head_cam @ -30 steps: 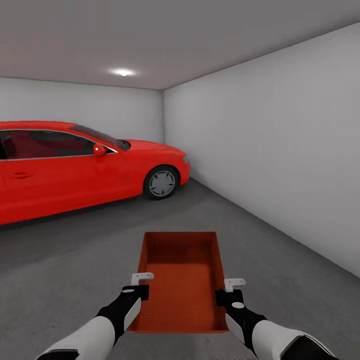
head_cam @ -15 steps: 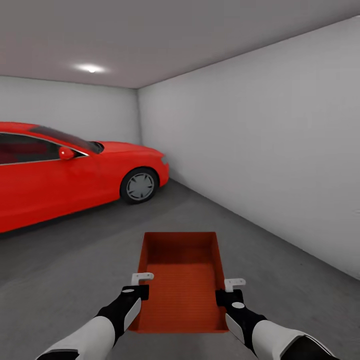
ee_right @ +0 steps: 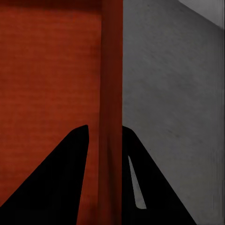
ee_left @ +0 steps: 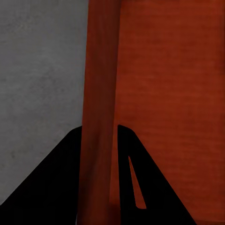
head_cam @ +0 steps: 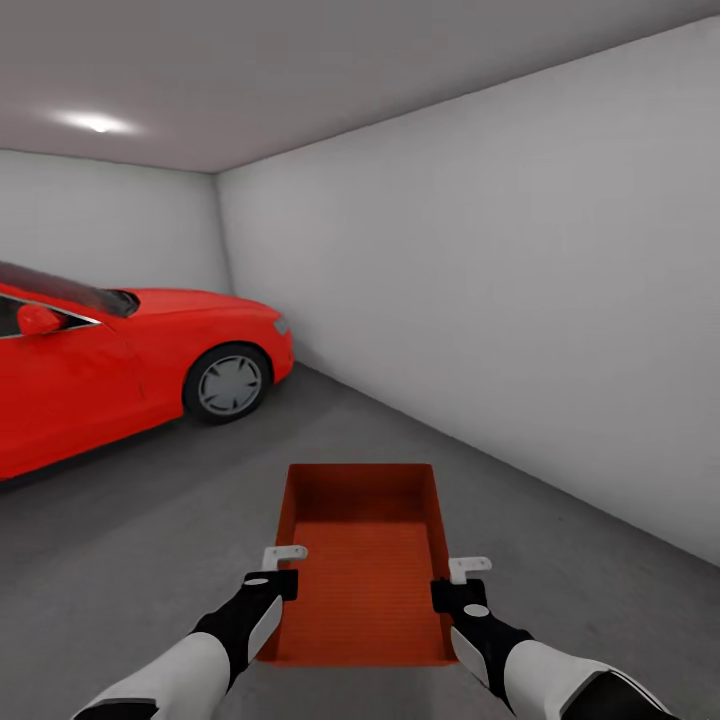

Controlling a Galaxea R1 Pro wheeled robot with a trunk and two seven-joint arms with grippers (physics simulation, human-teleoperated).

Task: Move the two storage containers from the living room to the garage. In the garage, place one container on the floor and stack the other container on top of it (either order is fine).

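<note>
One container: your orange-red storage container (head_cam: 362, 560) is held out in front of you, open top up, level, above the floor (head_cam: 150, 540) of the garage.
Left hand: your left hand (head_cam: 281, 570) is clamped on the container's left wall near its near end; in the left wrist view the two dark fingers (ee_left: 56, 183) sit one on each side of the wall (ee_left: 96, 93), pressed against it.
Right hand: your right hand (head_cam: 455, 583) grips the right wall in the same way; in the right wrist view the fingers (ee_right: 56, 178) straddle the wall (ee_right: 111, 70), one inside the bin and one outside.
Container inside: you can see the flat ribbed bottom, and nothing lies in it.
Floor: dark grey mottled concrete spreads under and around the container; you see it past the outer side of each wall in both wrist views.
Car: a red car (head_cam: 120, 370) stands at your left, well apart from the container, its front wheel (head_cam: 228, 384) and bonnet towards the far corner.
Walls: a plain pale grey wall (head_cam: 520, 300) runs along your right and meets the back wall behind the car.
Ceiling: one round lamp (head_cam: 97, 123) glows at the upper left.
</note>
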